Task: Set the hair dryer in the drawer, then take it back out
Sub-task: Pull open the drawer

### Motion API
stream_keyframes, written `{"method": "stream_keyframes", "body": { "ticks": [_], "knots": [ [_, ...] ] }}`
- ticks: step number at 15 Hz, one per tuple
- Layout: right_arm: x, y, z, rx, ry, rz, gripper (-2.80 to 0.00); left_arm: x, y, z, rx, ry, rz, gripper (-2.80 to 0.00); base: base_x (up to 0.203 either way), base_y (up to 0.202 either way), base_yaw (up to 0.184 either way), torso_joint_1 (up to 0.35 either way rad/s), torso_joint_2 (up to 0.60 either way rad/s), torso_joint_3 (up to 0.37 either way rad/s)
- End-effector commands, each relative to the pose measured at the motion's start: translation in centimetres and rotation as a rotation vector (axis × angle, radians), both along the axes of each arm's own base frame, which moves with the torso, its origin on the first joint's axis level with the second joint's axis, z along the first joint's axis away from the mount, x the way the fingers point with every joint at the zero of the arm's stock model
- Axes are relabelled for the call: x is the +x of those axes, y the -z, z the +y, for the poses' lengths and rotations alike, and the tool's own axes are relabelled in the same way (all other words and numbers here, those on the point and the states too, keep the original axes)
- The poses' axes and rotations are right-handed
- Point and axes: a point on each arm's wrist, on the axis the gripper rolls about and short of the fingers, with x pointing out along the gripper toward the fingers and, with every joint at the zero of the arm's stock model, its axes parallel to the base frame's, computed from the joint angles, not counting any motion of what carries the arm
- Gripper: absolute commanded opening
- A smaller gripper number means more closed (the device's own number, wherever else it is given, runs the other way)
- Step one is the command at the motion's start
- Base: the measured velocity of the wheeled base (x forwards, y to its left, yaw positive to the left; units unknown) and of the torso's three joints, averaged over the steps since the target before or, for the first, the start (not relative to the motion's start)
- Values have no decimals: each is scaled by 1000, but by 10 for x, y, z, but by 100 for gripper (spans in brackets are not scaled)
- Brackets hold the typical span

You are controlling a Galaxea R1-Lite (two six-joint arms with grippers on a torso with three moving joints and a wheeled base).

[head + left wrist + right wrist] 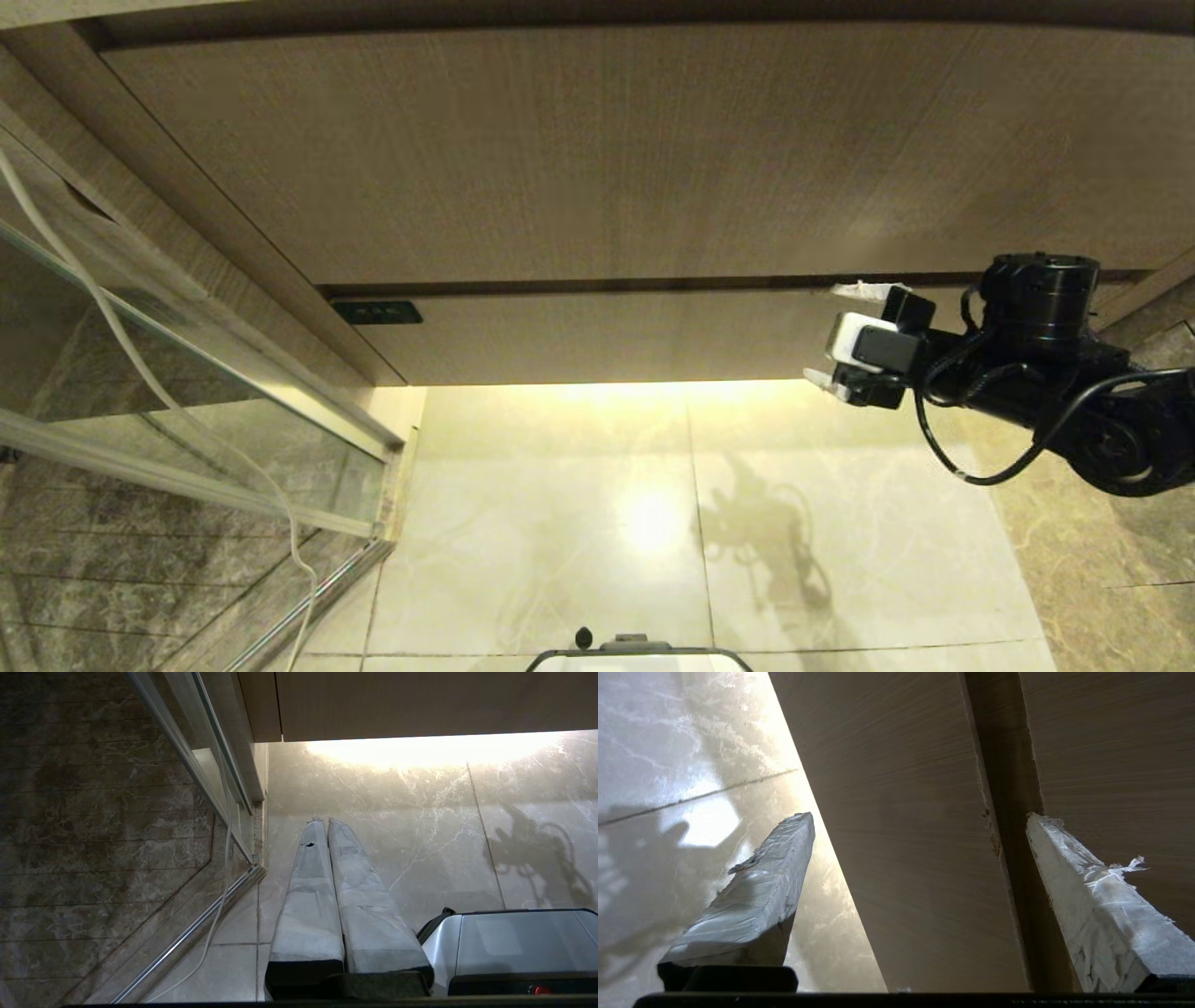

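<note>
Pale marble floor (560,523) lies under the shut drawer (607,336). The right wrist view shows the right gripper (920,826) wide, straddling the drawer's front; the left gripper (322,823) is pressed closed.

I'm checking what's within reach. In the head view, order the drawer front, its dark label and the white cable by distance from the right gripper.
From the right gripper:
1. Drawer front, straddled by the open fingers.
2. Dark label, at the front's far left end.
3. White cable, by the glass at left.
</note>
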Motion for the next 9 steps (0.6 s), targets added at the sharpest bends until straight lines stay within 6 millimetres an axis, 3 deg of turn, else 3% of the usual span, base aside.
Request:
{"method": "stream_keyframes", "body": {
  "ticks": [1, 9],
  "knots": [
    [14, 5, 0, 0, 5, -4, 0, 0, 0, 0, 0, 0, 1, -280, 0, 0, 0, 0, 0, 0],
    [31, 9, -3, 16, 24, 16, 0, 0, 0, 0, 0, 0, 1, -280, 0, 0, 0, 0, 0, 0]
  ]
}}
